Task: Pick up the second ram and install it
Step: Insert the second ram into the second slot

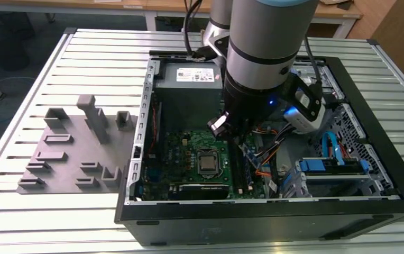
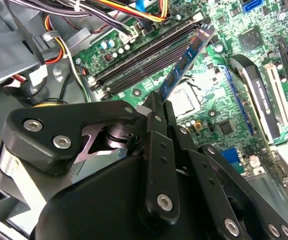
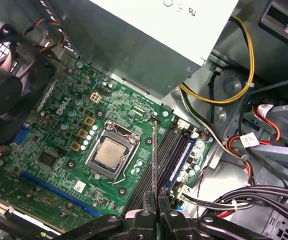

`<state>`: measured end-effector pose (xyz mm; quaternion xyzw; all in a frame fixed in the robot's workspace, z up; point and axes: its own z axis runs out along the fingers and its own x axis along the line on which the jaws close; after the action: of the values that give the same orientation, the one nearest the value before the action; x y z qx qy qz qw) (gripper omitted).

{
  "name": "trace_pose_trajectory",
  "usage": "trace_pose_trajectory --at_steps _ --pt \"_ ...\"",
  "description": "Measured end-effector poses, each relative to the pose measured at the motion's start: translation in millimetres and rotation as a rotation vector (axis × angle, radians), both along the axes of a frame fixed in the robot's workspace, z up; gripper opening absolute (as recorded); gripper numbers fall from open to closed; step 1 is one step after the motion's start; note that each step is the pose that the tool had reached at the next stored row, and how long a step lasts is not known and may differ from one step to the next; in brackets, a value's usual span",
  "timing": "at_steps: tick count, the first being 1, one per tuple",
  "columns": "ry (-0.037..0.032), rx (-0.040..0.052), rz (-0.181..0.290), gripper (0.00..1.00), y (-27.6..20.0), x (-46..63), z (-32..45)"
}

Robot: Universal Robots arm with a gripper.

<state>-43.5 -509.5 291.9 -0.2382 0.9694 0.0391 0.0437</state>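
End effector pinched on ram at one end. Stick juts out ahead of it over motherboard, just beside slots, long axis roughly along them. Looks unseated.

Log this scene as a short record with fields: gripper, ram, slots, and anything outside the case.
gripper: shut on the ram, inside the case
ram: blue, held by one end, over the motherboard, not seated
slots: long, black, beside the CPU
fixture: grey, on the table outside the case, at the exterior view's left
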Motion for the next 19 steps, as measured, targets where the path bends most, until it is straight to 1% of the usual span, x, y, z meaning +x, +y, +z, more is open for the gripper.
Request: trace_pose_trajectory --at_steps 19 --pt "0.0 0.0 -0.116 0.11 0.0 0.0 -0.1"
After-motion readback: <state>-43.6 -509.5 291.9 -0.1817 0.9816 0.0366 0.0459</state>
